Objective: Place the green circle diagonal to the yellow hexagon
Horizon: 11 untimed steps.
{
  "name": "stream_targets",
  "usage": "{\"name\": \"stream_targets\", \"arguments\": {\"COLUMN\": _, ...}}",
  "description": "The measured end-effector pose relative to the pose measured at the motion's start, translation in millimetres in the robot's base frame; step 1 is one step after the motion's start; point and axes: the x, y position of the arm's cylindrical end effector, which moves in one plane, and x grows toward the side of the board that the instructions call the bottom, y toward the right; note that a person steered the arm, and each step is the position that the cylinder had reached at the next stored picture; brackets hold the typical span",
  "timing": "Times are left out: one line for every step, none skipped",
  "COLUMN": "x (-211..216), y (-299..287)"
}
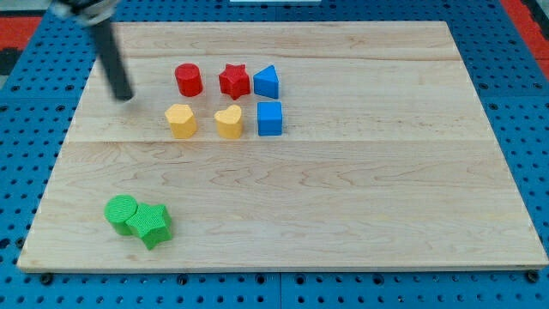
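The green circle lies near the board's bottom left, touching a green star on its right. The yellow hexagon sits in the upper middle-left, far above the green circle. My tip rests on the board at the upper left, left of the yellow hexagon and the red circle, touching no block. It is far from the green circle.
A red star and a blue triangle stand right of the red circle. A yellow heart and a blue cube stand right of the hexagon. The wooden board lies on a blue pegboard.
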Motion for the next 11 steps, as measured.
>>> {"name": "stream_targets", "arguments": {"x": 44.8, "y": -53.0}}
{"name": "stream_targets", "arguments": {"x": 69.8, "y": -46.8}}
{"name": "stream_targets", "arguments": {"x": 97.0, "y": 13.4}}
{"name": "stream_targets", "arguments": {"x": 128.5, "y": 25.3}}
{"name": "stream_targets", "arguments": {"x": 183.0, "y": -8.6}}
{"name": "stream_targets", "arguments": {"x": 196.8, "y": 63.9}}
{"name": "stream_targets", "arguments": {"x": 168.5, "y": 76.5}}
{"name": "stream_targets", "arguments": {"x": 127.3, "y": 69.6}}
{"name": "stream_targets", "arguments": {"x": 122.3, "y": 69.6}}
{"name": "stream_targets", "arguments": {"x": 99.8, "y": 51.8}}
{"name": "stream_targets", "arguments": {"x": 78.1, "y": 21.4}}
